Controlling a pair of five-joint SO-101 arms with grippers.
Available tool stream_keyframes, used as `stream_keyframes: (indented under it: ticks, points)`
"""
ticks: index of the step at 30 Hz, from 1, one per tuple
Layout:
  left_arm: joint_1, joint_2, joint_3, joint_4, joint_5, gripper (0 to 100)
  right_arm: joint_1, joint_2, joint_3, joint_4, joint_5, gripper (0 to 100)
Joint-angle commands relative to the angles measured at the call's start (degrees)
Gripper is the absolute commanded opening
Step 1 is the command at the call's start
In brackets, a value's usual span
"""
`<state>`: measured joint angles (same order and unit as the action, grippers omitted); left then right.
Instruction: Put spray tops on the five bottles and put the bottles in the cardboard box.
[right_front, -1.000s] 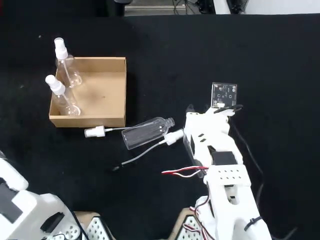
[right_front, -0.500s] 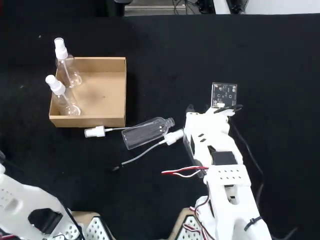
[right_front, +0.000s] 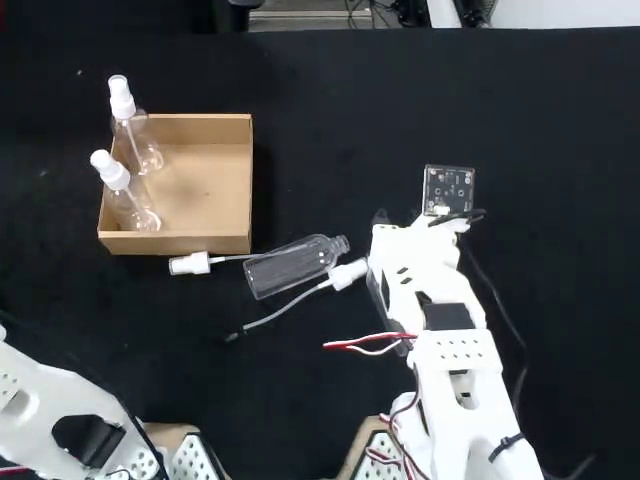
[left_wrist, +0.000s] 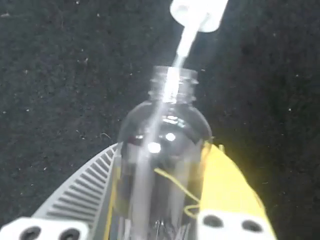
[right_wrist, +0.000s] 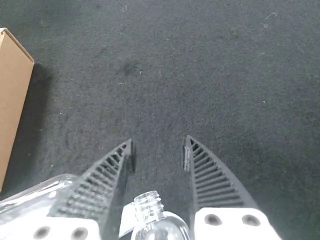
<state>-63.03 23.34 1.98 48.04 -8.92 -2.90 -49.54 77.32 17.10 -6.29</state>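
My left gripper (left_wrist: 162, 147) is shut on a clear bottle (left_wrist: 160, 165), neck pointing away. A white spray top (left_wrist: 199, 10) hovers off the neck with its tube down inside the bottle. My right gripper (right_wrist: 158, 147) is open above the black table, and a bare bottle neck (right_wrist: 148, 202) sits between the finger bases. In the high view the cardboard box (right_front: 215, 185) holds two upright bottles with spray tops (right_front: 128, 200). A capless bottle (right_front: 295, 264) lies in front of the box, between two loose spray tops (right_front: 190, 264) (right_front: 346, 274). The right gripper (right_front: 385, 240) is beside them.
A small square circuit board (right_front: 448, 190) sits just beyond the right arm. The left arm (right_front: 50, 420) fills the near left corner. The box's corner (right_wrist: 12, 90) shows in the right wrist view. Open black table lies to the far right and far middle.
The left arm in the near left corner has shifted and turned. The right arm, the box and the loose parts have not moved.
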Motion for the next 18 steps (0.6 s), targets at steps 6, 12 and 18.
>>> stream_keyframes:
  ticks: [6,12,18]
  points:
    - [-0.31,-1.32,-3.03,4.13,-9.14,3,0.62,-0.92,-0.31,-1.49,0.53,14.1]
    - [0.48,-1.32,-1.71,6.59,-21.36,3,0.62,-0.92,-0.31,-1.49,0.53,14.1]
    - [1.10,-7.82,9.19,3.96,-31.56,3,0.62,-0.92,-0.31,-1.49,0.53,14.1]
